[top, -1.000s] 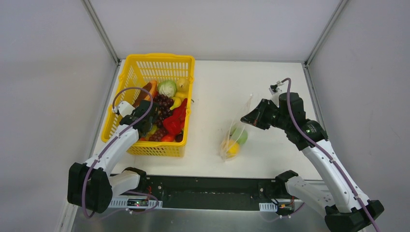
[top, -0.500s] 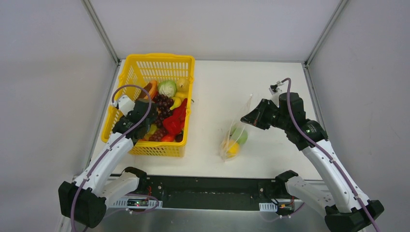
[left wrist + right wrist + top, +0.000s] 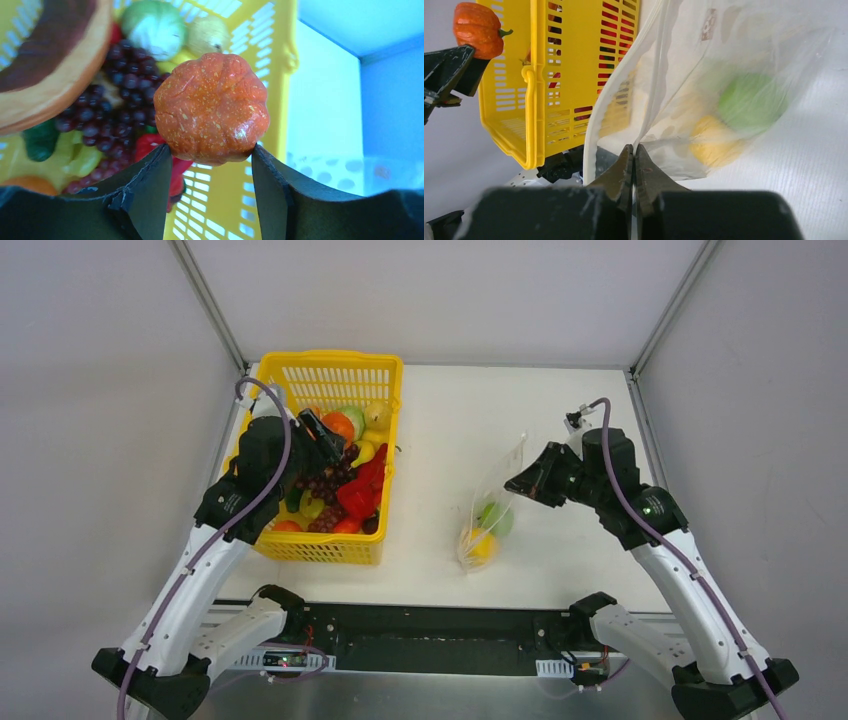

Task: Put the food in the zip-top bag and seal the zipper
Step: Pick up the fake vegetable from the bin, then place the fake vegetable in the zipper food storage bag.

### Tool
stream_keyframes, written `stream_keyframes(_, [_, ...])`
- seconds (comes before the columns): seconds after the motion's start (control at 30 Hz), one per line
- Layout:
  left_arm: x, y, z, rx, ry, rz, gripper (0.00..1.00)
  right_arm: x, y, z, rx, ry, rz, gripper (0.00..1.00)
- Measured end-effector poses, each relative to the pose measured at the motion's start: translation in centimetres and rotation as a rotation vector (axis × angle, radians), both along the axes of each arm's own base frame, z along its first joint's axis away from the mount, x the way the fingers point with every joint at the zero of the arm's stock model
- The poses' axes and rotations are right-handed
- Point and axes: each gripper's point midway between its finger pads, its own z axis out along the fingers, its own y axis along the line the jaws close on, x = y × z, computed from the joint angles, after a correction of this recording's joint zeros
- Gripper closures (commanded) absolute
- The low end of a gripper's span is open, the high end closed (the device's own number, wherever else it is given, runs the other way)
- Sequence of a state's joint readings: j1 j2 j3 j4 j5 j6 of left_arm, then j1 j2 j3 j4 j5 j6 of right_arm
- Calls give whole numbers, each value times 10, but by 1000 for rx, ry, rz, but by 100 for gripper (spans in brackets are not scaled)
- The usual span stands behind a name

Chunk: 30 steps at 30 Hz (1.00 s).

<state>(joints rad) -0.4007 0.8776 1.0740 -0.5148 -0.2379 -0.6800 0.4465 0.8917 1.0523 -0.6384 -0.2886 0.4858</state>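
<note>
My left gripper [image 3: 325, 435] is shut on an orange toy pumpkin [image 3: 211, 107], held by its lower sides above the yellow basket [image 3: 325, 365]. The pumpkin [image 3: 338, 426] hangs over the other food: purple grapes [image 3: 325, 480], a red pepper [image 3: 358, 492], a green cabbage [image 3: 150, 27]. My right gripper [image 3: 515, 483] is shut on the upper edge of the zip-top bag [image 3: 490, 515], holding it up off the table. A green fruit [image 3: 497, 518] and a yellow fruit [image 3: 478, 545] lie in the bag. The zipper [image 3: 590, 140] curves open as a white strip left of my right gripper [image 3: 633, 147].
The basket stands at the table's back left, its lattice wall [image 3: 534, 100] facing the bag. White table [image 3: 450, 430] lies between basket and bag. Grey walls with metal corner posts close in the back and sides. A black rail [image 3: 430, 640] runs along the near edge.
My left arm has risen out of the basket and swung toward its back, carrying the orange pumpkin up. The right gripper has shifted slightly right, still holding up the bag's edge.
</note>
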Motion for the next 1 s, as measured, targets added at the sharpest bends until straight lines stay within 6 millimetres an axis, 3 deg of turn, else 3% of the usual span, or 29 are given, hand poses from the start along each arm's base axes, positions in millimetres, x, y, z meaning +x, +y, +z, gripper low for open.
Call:
stream_keyframes(0.2, [-12,-50,16,-28,-26,-275,100,-1,-4,14,-17,-35,-1,100])
stream_keyframes(0.4, [-27,-90,31,-31,-46,-484,100,-2,-1,11,-12,-14,19,100])
stream_keyframes(0.63, [-44,-120,47,-52,-87,-656,100,-3,1,9,-8,-3,30,100])
stream_keyframes(1.0, [-83,-198,69,-14,-139,-984,100,4,8,0,-3,24,43,100])
